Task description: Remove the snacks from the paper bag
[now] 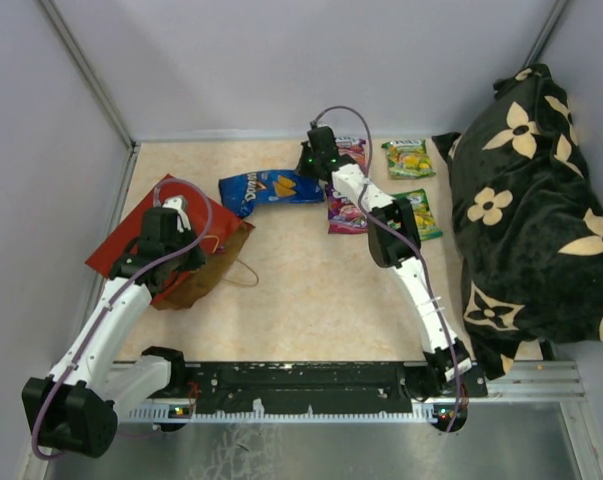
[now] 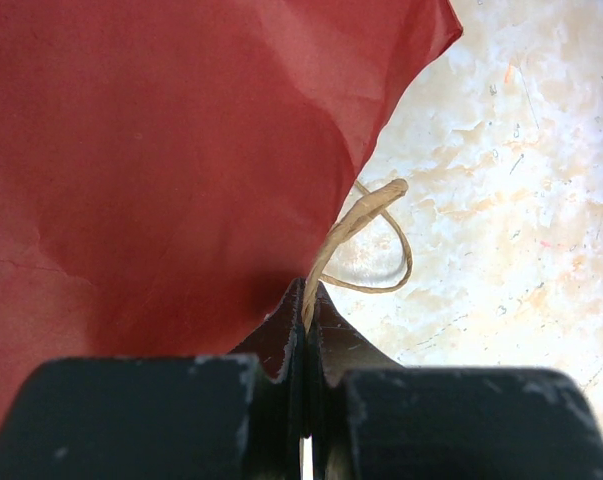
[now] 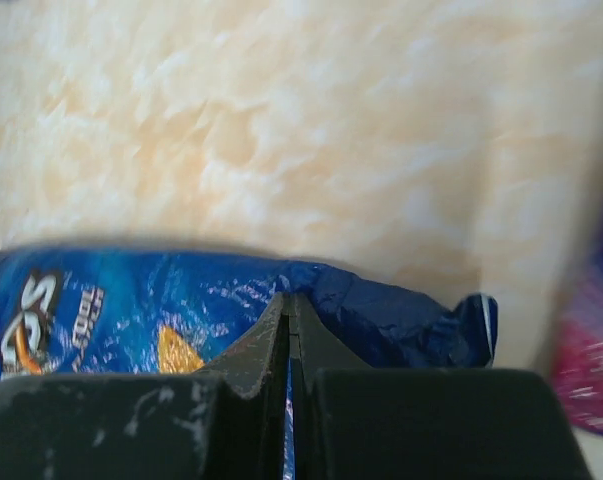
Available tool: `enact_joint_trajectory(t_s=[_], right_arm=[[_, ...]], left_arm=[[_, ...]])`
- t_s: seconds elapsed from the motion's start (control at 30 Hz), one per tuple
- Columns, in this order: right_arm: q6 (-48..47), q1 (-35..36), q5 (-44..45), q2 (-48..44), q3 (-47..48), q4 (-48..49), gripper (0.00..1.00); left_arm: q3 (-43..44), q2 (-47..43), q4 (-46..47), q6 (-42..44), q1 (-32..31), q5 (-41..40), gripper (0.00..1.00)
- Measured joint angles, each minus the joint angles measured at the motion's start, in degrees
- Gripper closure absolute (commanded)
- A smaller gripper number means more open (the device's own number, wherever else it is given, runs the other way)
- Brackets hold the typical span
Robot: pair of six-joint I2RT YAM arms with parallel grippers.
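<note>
The red paper bag [image 1: 121, 240] lies on its side at the left, its brown inside [image 1: 196, 280] facing right. My left gripper [image 1: 167, 236] is on it, shut on a thin brown loop handle [image 2: 359, 222] beside the red paper [image 2: 181, 150]. The blue Doritos bag [image 1: 271, 187] lies outside the paper bag at mid-table. My right gripper [image 1: 317, 160] is shut on its right edge, and blue foil [image 3: 131, 320] shows between the shut fingers [image 3: 321, 345]. Purple packets [image 1: 345, 212] and green packets [image 1: 408, 158] lie to the right.
A black flower-patterned cloth [image 1: 531, 210] fills the right side. A second green packet [image 1: 419, 213] lies next to it. Another loop handle [image 1: 243, 270] trails from the bag's mouth. Grey walls close the back and sides.
</note>
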Motion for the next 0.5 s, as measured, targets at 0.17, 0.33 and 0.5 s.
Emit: enact_joint_trajectory(t_s=[0.17,0.33,0.5], right_arm=[[-3.8,-3.3,1.9,0.7,1.7,1.6,0.97],[-7.1,-4.8,-0.9,0.2,1.9,4.2,0.78],[-11.0,-0.9,-2.8,-6.9,-5.4,5.2,0.79]], left_arm=[[0.0,0.0,0.0,0.0,0.0,0.0,1.0],[0.0,0.0,0.0,0.0,0.0,0.0,1.0],[0.0,0.0,-0.1,0.0,0.0,-0.4,1.0]])
